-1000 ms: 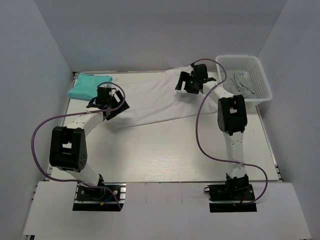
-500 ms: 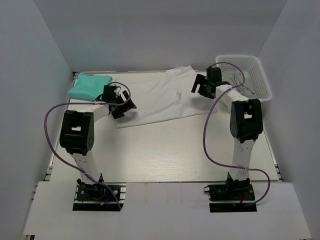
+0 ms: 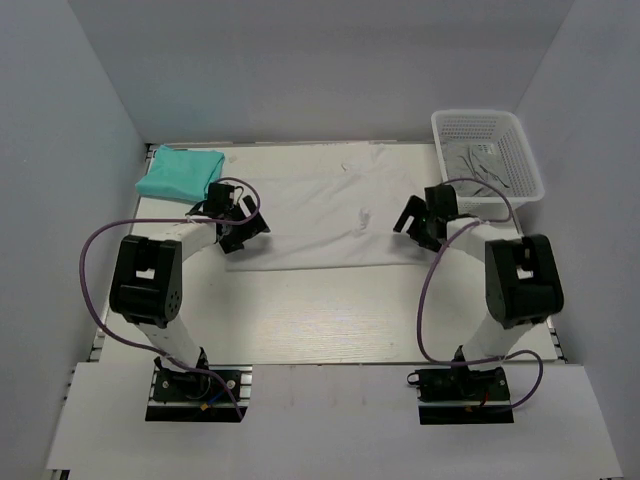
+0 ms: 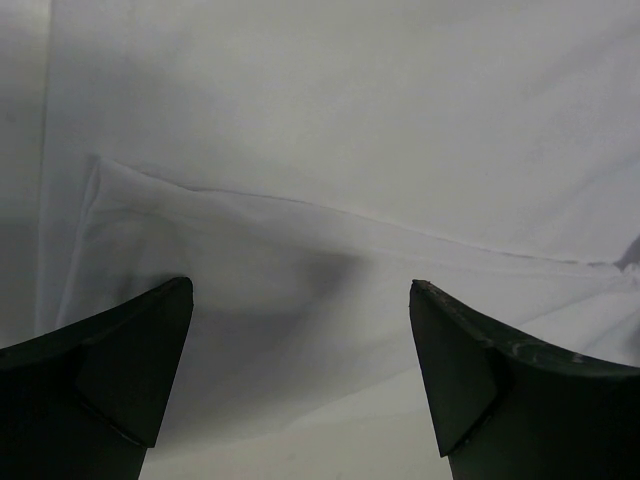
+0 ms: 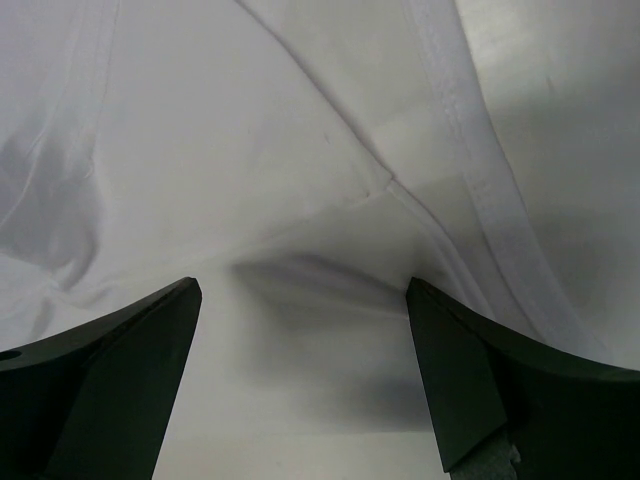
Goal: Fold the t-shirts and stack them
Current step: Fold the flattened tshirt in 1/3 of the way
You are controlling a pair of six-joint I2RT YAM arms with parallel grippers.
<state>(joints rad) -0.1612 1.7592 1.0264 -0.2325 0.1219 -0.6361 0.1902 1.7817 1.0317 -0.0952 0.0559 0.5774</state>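
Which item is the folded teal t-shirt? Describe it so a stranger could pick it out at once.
Start at the pale table and go to its far left corner, opposite the white plastic mesh basket at the far right. There lies the folded teal cloth t-shirt, a compact bundle. It is the only coloured cloth; the plain white t-shirt beside it is spread flat.

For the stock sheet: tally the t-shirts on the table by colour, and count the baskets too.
White t-shirt: 1
Teal t-shirt: 1
White mesh basket: 1
Total: 3
Something greyish lies in the basket, but it is too unclear to count.
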